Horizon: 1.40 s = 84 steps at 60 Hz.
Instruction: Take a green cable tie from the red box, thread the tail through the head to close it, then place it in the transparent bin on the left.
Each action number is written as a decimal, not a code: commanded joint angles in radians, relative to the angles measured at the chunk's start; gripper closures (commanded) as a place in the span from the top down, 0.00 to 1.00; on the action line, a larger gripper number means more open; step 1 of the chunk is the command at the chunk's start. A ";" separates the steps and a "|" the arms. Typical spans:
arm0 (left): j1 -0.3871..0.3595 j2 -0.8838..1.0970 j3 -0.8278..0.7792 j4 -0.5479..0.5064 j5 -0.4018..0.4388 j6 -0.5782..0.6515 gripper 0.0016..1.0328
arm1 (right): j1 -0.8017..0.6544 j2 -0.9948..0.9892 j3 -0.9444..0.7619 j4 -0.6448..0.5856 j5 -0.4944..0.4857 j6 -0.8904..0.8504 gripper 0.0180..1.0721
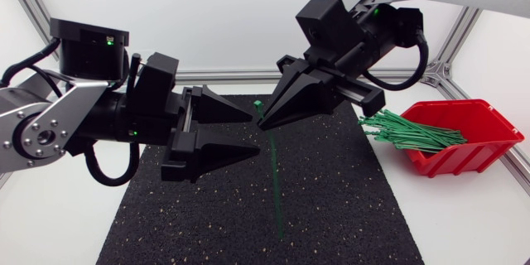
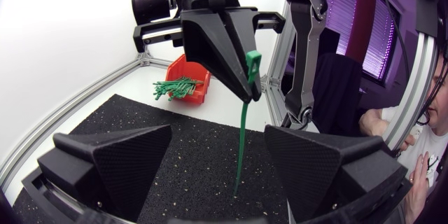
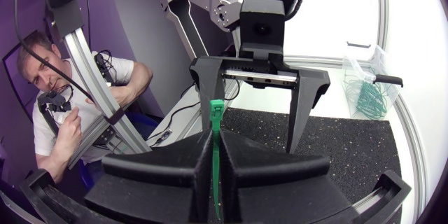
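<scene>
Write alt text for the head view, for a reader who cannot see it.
The right end effector, shut on a green cable tie just below its head, lets the tail hang over a black mat, while the open left end effector faces it. A red box of more green ties sits at the table's right.

A green cable tie (image 1: 274,174), a red box (image 1: 489,145), a black mat (image 1: 331,207) flecked pale, matte black fingers (image 1: 217,153)

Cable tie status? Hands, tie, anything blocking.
Right hand shut on cable tie just below its head, tail hanging over the mat. Left hand open, facing it, not touching. Nothing between them.
</scene>
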 commanded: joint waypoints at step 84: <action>0.091 0.039 -0.023 0.213 0.201 -0.015 0.35 | 0.045 0.105 0.100 -0.157 -0.117 -0.208 0.05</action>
